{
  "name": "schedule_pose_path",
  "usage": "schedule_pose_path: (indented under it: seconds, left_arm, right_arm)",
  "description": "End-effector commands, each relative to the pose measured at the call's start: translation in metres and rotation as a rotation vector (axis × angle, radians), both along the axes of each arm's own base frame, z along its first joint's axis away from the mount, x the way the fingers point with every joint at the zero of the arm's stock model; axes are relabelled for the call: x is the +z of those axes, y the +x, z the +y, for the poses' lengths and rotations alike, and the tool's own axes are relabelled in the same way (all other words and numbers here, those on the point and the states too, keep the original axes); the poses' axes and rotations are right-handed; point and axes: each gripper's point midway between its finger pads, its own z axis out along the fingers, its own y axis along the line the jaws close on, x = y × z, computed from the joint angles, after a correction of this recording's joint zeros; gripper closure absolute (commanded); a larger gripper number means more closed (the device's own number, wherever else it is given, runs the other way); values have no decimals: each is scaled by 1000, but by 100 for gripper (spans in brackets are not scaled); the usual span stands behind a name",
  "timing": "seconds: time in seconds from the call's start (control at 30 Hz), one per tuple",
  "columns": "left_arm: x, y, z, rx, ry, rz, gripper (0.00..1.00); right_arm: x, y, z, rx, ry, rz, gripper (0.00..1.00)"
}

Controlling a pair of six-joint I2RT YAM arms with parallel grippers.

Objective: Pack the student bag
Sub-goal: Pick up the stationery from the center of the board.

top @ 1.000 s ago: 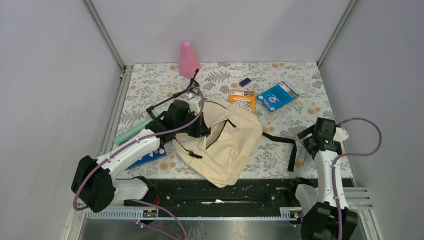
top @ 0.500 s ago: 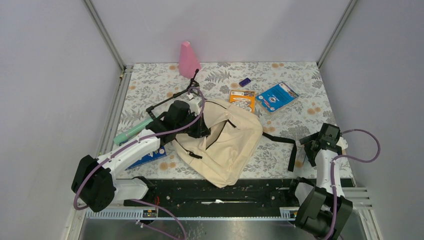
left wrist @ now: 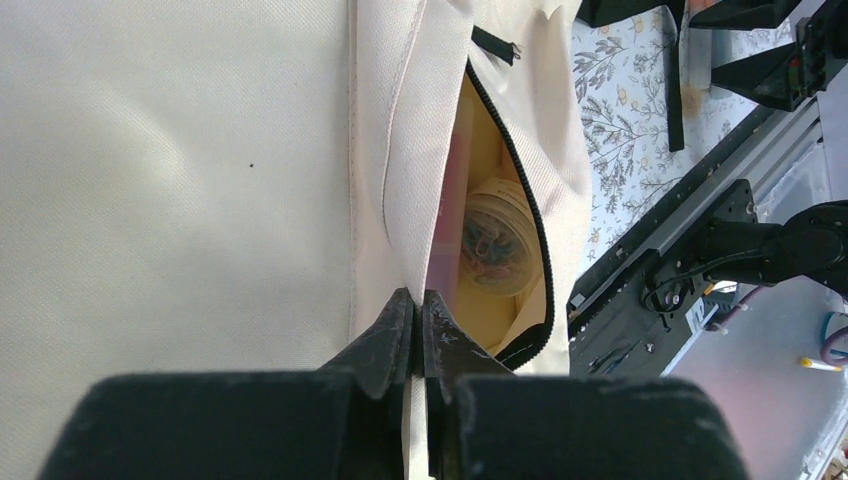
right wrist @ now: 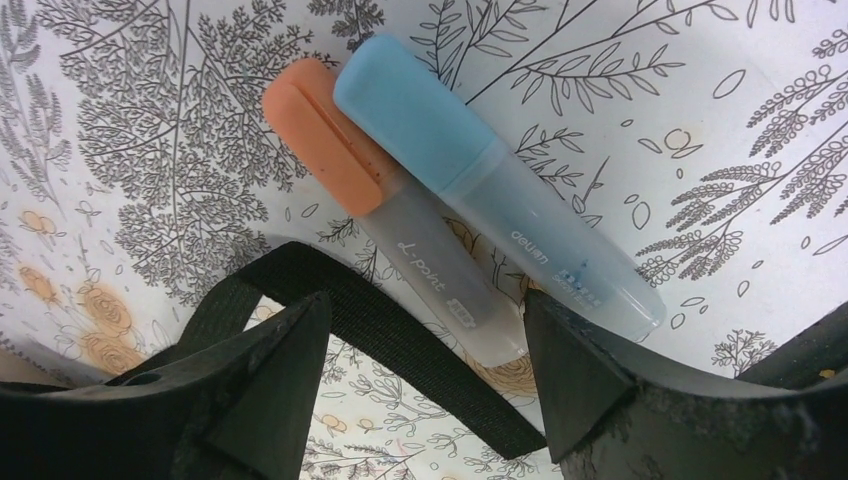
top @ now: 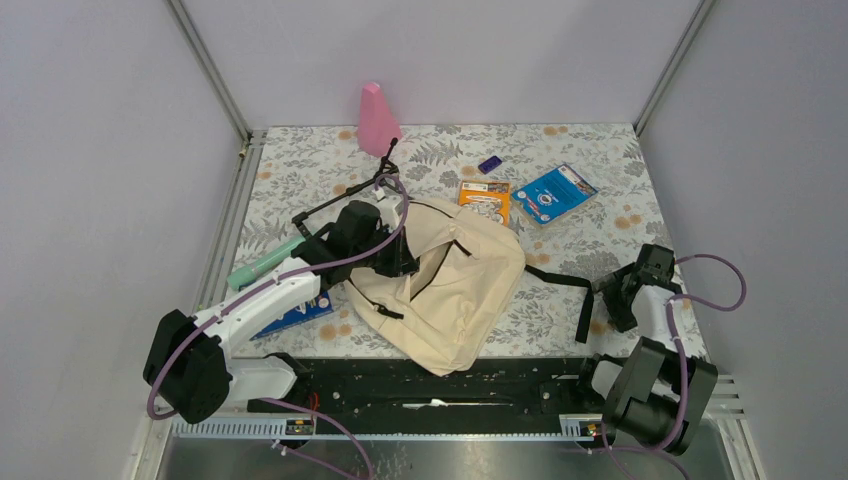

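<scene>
The packing looks partly done to me. The student bag (top: 450, 290) lies about midway along the near edge of the table (top: 300, 170), and the left pincer (left wrist: 418, 320) is pinched tight on the cream fabric at the lip of its zipped opening, holding the mouth agape. Inside I can see a round tub (left wrist: 495, 235) of coloured clips and something pinkish beside it.

Plenty is left. By the right edge the right pincer (right wrist: 422, 320) hangs wide over an orange highlighter (right wrist: 380, 215) and a blue highlighter (right wrist: 490, 170) lying side by side against a black strap (right wrist: 300, 285), gripping neither. A pink bottle (top: 377, 120), a small purple thing (top: 490, 163), an orange booklet (top: 485, 198) and a blue booklet (top: 555, 192) wait toward the far edge, and a green tube (top: 262, 264) lies near the left edge
</scene>
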Motion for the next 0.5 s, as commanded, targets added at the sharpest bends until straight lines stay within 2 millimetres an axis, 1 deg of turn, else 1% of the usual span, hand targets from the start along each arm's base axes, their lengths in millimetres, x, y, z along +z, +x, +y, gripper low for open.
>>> schedule_pose_path:
  seconds: [0.0,0.1,0.3,0.43,0.47]
  left_arm:
    - [42,10,-21,-26,-125,-54,100]
    - [43,9,-21,-32,-139,-27,100]
    - [45,12,-19,-26,-174,5,100]
    - [46,13,-17,-19,-176,3,100]
    - [45,13,-17,-18,-175,4,100]
  right_arm:
    - [4,9,-4,33,0,1,24]
    - [1,11,-1,55,23,17,28]
    - [-2,21,-2,81,48,35,36]
    - [-2,26,-4,105,48,32,42]
    - [-2,27,-3,115,49,31,45]
